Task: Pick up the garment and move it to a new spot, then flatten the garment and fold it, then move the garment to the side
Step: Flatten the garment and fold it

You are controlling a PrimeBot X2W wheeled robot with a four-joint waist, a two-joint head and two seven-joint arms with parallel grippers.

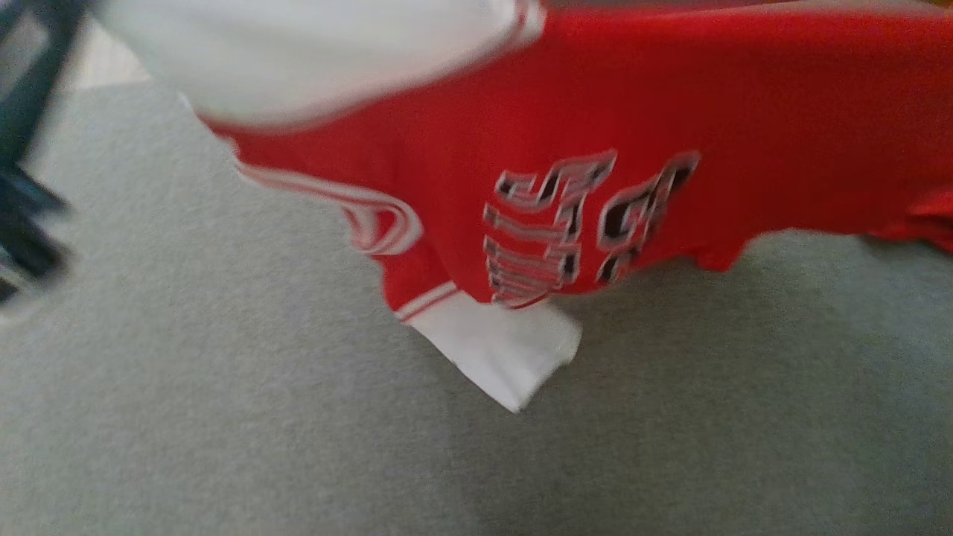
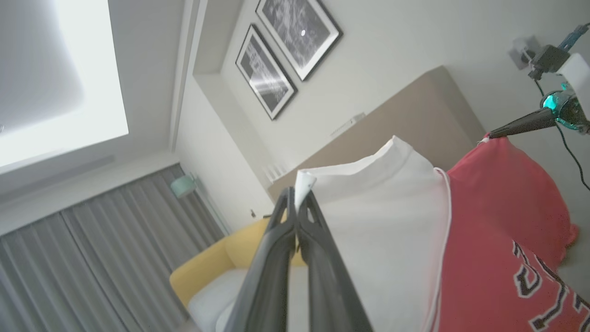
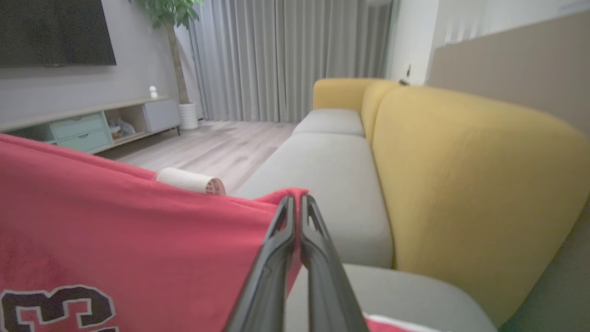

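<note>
Step in hand: pick-up and transfer. The left gripper [image 2: 295, 196] is closed on the white sleeve edge of the garment [image 1: 670, 89]. The right gripper [image 3: 296, 201] is closed on its red edge. The garment hangs spread between them, above the grey surface [image 1: 223, 417]. The next move probably calls for a level carry to the new spot, then an even lowering.

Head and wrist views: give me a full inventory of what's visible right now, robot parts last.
garment: one, red with white parts, hanging between both grippers
grey surface: one, grey, below the garment
sofa: one, yellow back, grey seat, right wrist view
framed pictures: two, black-framed, on the wall
curtains: one set, grey, far wall
television: one, dark, wall-mounted
plant: one, green, beside curtains
left gripper: one, dark, shut on the white part
right gripper: one, dark, shut on the red edge
</note>
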